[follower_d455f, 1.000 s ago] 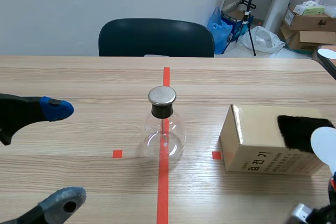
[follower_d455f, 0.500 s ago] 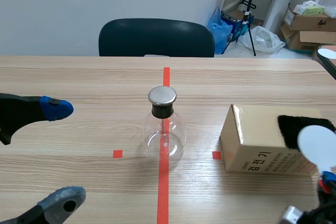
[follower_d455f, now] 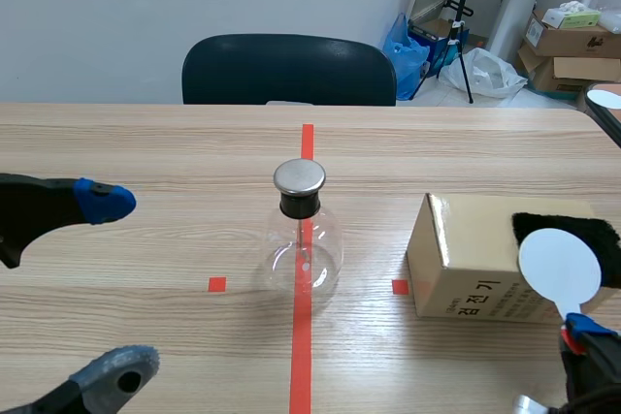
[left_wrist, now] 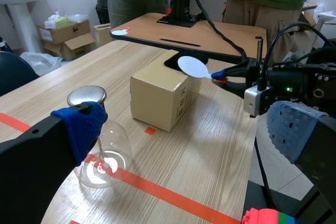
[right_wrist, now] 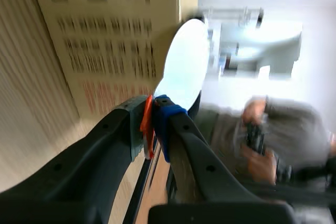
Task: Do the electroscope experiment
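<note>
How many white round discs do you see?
2: one white disc clamped in the right gripper near the cardboard box; a second disc on the side table behind.

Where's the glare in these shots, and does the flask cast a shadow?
Scene view: faint white reflections on the glass flask, only a pale shadow beneath it on the table. Left wrist view: bright curved glare low on the glass flask. Right wrist view: the room beyond the white disc is washed out.

The flask (follower_d455f: 303, 249) is clear, silver-capped; the box (follower_d455f: 456, 249) tan with black lettering; the disc (follower_d455f: 559, 264) white, its handle (right_wrist: 147, 124) also white.
</note>
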`<state>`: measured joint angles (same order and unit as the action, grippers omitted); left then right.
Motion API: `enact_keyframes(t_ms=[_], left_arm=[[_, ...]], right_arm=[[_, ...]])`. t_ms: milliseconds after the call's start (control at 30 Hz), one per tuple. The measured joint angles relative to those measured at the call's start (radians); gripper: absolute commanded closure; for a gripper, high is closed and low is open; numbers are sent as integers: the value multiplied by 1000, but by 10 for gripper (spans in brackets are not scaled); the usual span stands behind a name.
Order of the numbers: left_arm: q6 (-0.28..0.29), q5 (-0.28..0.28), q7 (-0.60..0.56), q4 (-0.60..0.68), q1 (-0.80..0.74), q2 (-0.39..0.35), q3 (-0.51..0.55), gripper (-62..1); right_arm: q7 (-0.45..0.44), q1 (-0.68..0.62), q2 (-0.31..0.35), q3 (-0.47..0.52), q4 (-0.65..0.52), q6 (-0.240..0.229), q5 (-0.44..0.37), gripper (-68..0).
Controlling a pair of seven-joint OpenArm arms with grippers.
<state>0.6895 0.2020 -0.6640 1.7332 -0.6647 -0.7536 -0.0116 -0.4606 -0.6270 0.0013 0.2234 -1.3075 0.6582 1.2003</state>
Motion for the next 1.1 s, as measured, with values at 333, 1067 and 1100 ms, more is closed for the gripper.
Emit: enact_keyframes(t_ms=[333, 1067, 1100], left_arm=[[0, 0, 0, 0, 0, 0, 0, -623], [0, 1, 12, 0, 0, 0, 0, -623], [0, 1, 12, 0, 0, 0, 0, -623]], right_arm=[[79, 1, -9, -3, 0, -1, 4, -9], [-33, 3, -7, 10, 0, -1, 4, -9], [-32, 3, -7, 10, 0, -1, 4, -9]])
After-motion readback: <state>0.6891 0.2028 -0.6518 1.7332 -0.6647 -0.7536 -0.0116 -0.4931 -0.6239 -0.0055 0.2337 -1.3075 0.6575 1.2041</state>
